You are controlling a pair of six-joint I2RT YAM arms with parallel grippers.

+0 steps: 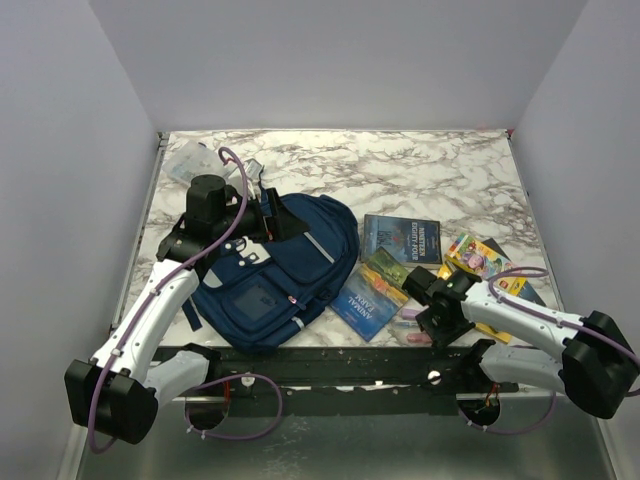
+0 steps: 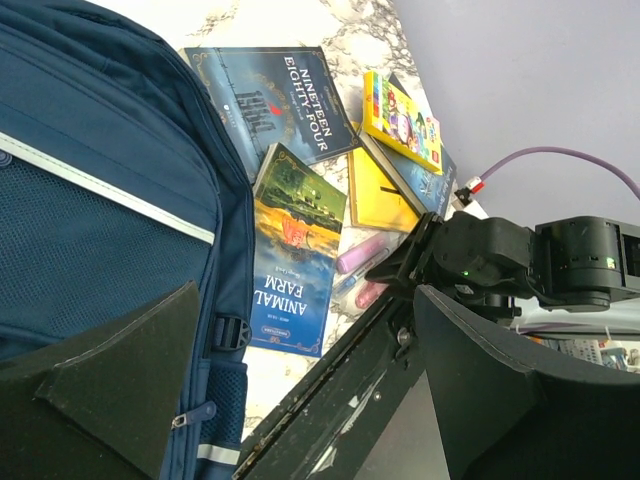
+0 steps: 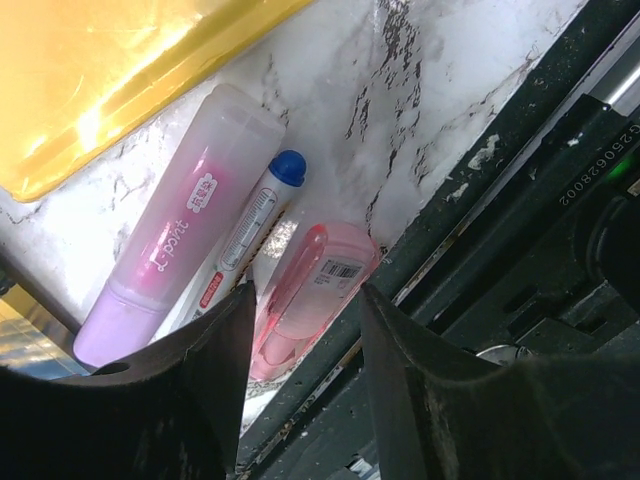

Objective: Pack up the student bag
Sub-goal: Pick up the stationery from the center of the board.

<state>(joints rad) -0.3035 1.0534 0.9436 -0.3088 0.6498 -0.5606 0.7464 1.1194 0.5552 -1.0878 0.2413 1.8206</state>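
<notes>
Backpack first: one student bag [image 1: 290, 270], navy with grey stripes, lies flat on the left half of the marble table [image 1: 400, 170], front pocket up. To its right I count two paperbacks, Nineteen Eighty Four [image 1: 400, 238] and Animal Farm [image 1: 365, 295], the second just beside the bag's edge. There is also one yellow folder [image 3: 100, 70] and one bright printed box [image 1: 478, 255] resting on one more dark book [image 2: 432, 185]. Three small pieces of stationery lie side by side at the table's near edge: a pink tube [image 3: 185, 240], a blue-capped pen [image 3: 260, 215] and a pink case [image 3: 330, 265]. One clear plastic box [image 1: 190, 160] sits in the far left corner.

The left arm reaches forward from its base along the bag's left side. The left gripper [image 2: 305, 300] hangs over the bag's far end, jaws spread wide, holding nothing. The right arm is folded low along the near edge, and the right gripper [image 3: 305, 295] points down with a finger on either side of the pink case. Whether the fingers pinch the case or only straddle it, I cannot tell.
</notes>
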